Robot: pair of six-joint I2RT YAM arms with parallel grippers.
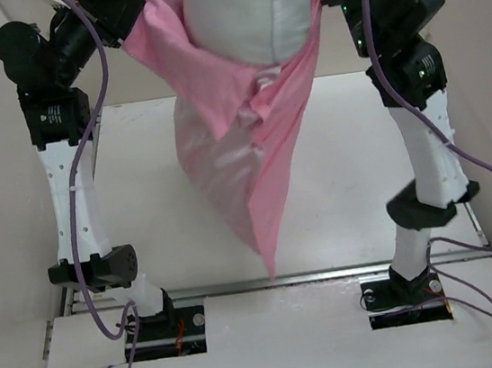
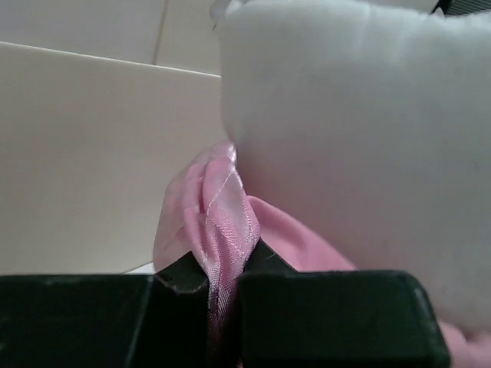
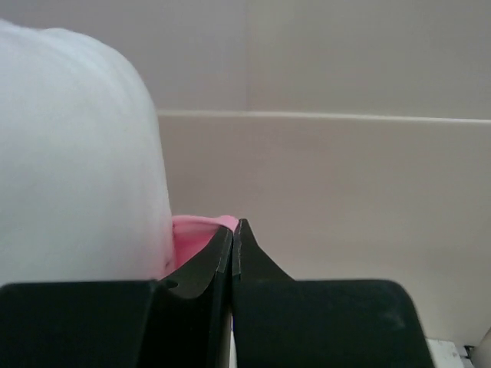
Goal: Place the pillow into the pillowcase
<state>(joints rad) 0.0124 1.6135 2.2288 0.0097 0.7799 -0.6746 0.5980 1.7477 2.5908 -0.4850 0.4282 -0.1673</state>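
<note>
The plump white fabric pillow (image 1: 247,16) hangs between my two raised arms. Its lower part is sunk in the mouth of the thin, shiny pink satin pillowcase (image 1: 245,175) and its upper part stands bare above, so I judge it about half in. The case's slack tail droops to a point above the pale surface (image 1: 345,180).

The left jaws are clamped on a bunched fold of the case's rim, right beside the pillow. The right jaws are pressed together at the opposite rim with pink cloth showing against one finger, and I take it they pinch the edge there.

To do this step well I would hold both grips firm and give short lifts and shakes, letting the pillow's weight carry it down. I would hold the mouth spread — but not so taut that the rim binds.

The left arm (image 1: 75,197) and right arm (image 1: 428,151) both reach high, forearms near upright, wrists turned inward toward the pillow.
</note>
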